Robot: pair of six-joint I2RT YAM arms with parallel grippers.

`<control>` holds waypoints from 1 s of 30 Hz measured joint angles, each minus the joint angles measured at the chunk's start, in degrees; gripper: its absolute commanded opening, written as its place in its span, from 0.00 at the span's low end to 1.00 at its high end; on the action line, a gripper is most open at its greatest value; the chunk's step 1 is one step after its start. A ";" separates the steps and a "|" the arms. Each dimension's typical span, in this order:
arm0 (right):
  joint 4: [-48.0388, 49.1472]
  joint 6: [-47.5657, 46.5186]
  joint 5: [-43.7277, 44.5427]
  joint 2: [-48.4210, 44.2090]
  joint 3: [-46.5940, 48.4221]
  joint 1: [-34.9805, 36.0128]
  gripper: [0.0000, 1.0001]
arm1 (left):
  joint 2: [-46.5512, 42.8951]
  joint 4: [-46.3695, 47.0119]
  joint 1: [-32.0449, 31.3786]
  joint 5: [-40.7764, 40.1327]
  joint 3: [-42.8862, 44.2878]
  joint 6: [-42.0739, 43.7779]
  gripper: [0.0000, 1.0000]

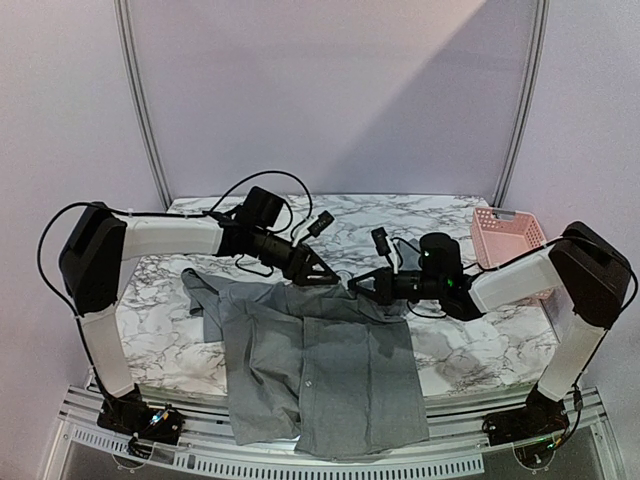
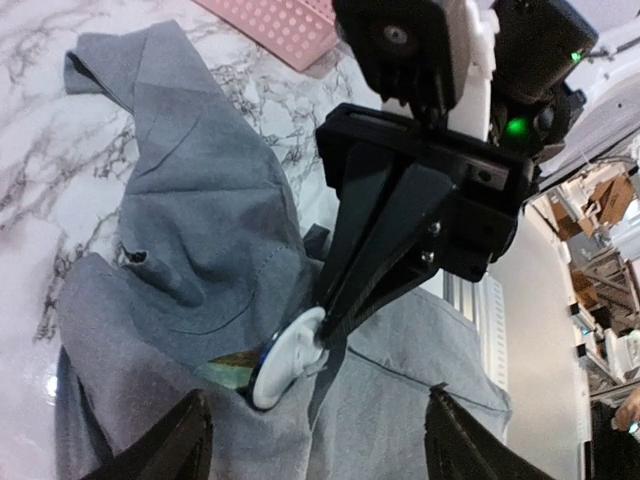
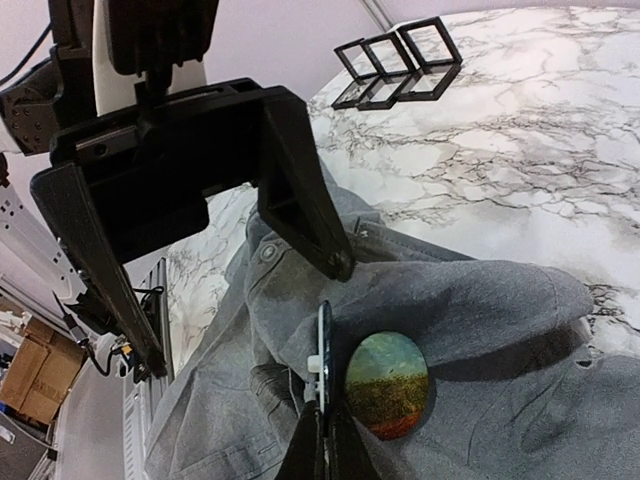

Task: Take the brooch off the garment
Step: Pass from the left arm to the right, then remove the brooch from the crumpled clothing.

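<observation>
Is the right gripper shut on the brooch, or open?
Shut on it. The left wrist view shows the right gripper with fingers pinched together on the white brooch, against the garment.

Top cam: high at near edge, facing far, whole table (image 1: pixel 450 345). Wrist cams: close, facing each other, sharing brooch (image 3: pixel 387 385) and shirt (image 2: pixel 190 200).

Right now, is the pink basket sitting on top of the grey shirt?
No, the pink basket stands on the marble table at the far right, well apart from the grey shirt.
</observation>
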 measured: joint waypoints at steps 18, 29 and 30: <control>-17.00 -12.37 22.82 -2.67 6.21 6.45 0.00 | -13.22 6.03 4.13 -18.69 -6.71 -4.83 0.85; -24.33 -17.94 33.55 -2.71 8.70 8.39 0.00 | -25.53 14.91 6.14 -29.81 -14.29 -8.00 0.98; -25.00 -18.38 34.38 -2.71 8.94 8.46 0.00 | -26.14 15.47 6.34 -30.36 -14.49 -8.20 0.98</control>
